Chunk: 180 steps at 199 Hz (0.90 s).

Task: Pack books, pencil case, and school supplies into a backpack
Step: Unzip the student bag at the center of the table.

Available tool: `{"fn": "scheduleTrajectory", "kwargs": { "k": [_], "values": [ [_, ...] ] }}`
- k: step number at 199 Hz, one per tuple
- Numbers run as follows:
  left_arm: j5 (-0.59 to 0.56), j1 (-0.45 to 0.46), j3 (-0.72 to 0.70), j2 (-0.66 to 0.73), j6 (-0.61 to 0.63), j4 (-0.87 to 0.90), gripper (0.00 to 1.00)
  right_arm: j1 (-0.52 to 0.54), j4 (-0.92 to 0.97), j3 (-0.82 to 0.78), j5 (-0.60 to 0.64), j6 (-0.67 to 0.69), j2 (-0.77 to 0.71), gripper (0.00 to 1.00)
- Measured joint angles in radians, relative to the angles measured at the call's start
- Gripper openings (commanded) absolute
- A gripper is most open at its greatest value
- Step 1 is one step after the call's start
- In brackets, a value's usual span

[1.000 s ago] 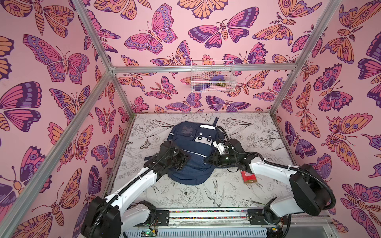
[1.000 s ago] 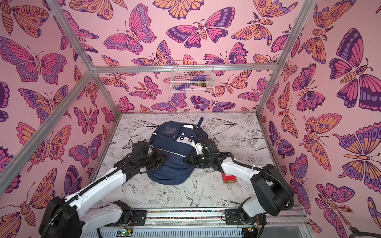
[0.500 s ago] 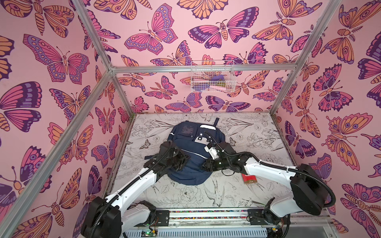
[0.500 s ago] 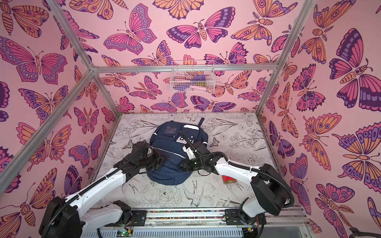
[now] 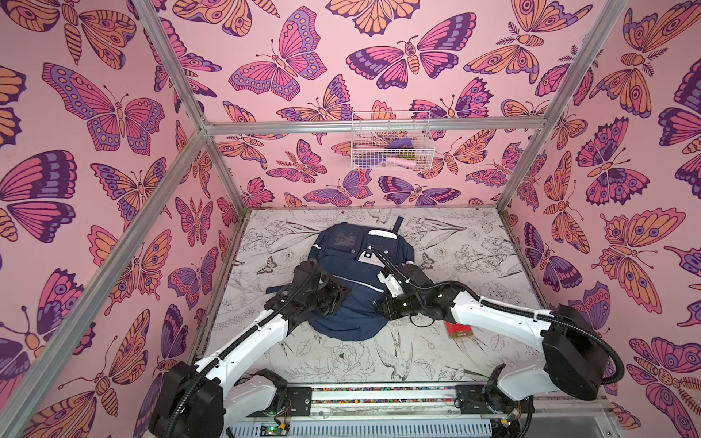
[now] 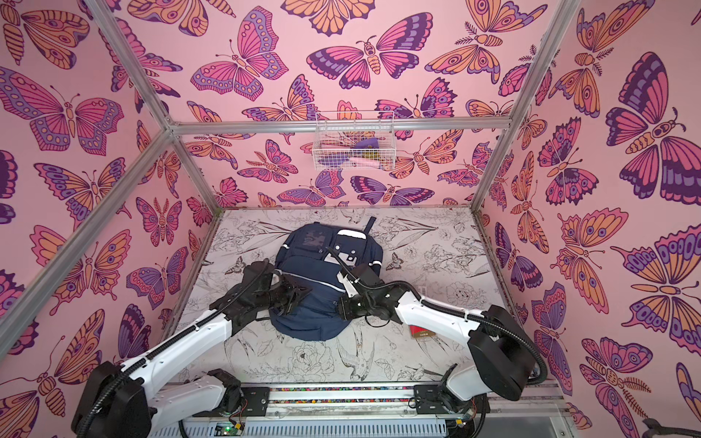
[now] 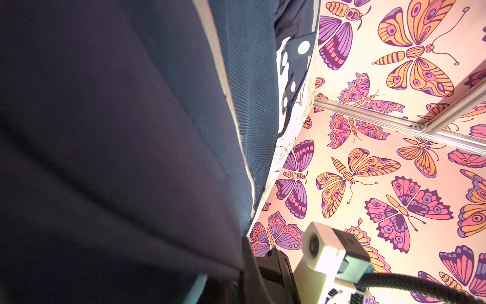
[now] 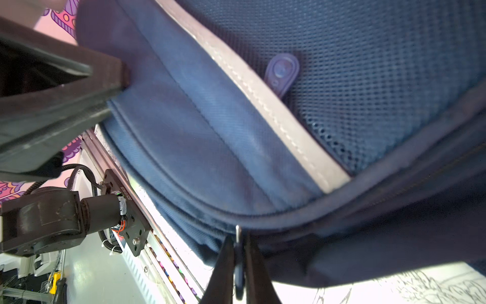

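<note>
The navy backpack point(image 5: 352, 261) point(image 6: 315, 258) lies flat on the table in both top views. My left gripper point(image 5: 341, 294) point(image 6: 301, 294) is shut on a fold of its fabric at its left side. In the right wrist view one of the left gripper's fingers point(image 8: 79, 89) presses into the cloth. My right gripper point(image 5: 381, 307) point(image 8: 238, 244) is shut on a thin zipper pull point(image 8: 238, 234) at the backpack's near right edge. In the left wrist view the backpack's fabric point(image 7: 118, 144) hides my own jaws. Books and pencil case are out of view.
A small flat red thing point(image 5: 459, 330) point(image 6: 421, 332) lies on the table under my right arm. A white wire basket point(image 5: 390, 146) point(image 6: 354, 144) with pink and purple items hangs on the back wall. Butterfly-patterned walls enclose the table on three sides.
My right gripper has slid nearer along the backpack's right edge and closed on the zipper pull. The left gripper has kept its hold and place.
</note>
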<state>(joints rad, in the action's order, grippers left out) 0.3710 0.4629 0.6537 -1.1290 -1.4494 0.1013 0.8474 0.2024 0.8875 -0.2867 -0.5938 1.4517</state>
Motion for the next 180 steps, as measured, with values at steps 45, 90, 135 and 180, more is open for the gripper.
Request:
{"fn": "scheduleTrajectory", "kwargs": {
  "k": [45, 90, 135, 180],
  "values": [
    [-0.01, 0.009, -0.013, 0.012, 0.01, -0.004, 0.0, 0.081, 0.113, 0.079, 0.142, 0.011, -0.006, 0.0],
    [-0.092, 0.106, -0.025, 0.003, 0.024, -0.013, 0.0, 0.169, 0.221, 0.214, 0.227, -0.011, 0.101, 0.0],
    [-0.1, 0.064, -0.057, 0.045, 0.051, -0.013, 0.72, 0.195, 0.29, 0.303, 0.266, -0.035, 0.16, 0.0],
    [-0.096, -0.189, -0.066, 0.164, 0.113, 0.074, 0.56, 0.195, 0.318, 0.3, 0.299, -0.042, 0.087, 0.0]
  ]
}}
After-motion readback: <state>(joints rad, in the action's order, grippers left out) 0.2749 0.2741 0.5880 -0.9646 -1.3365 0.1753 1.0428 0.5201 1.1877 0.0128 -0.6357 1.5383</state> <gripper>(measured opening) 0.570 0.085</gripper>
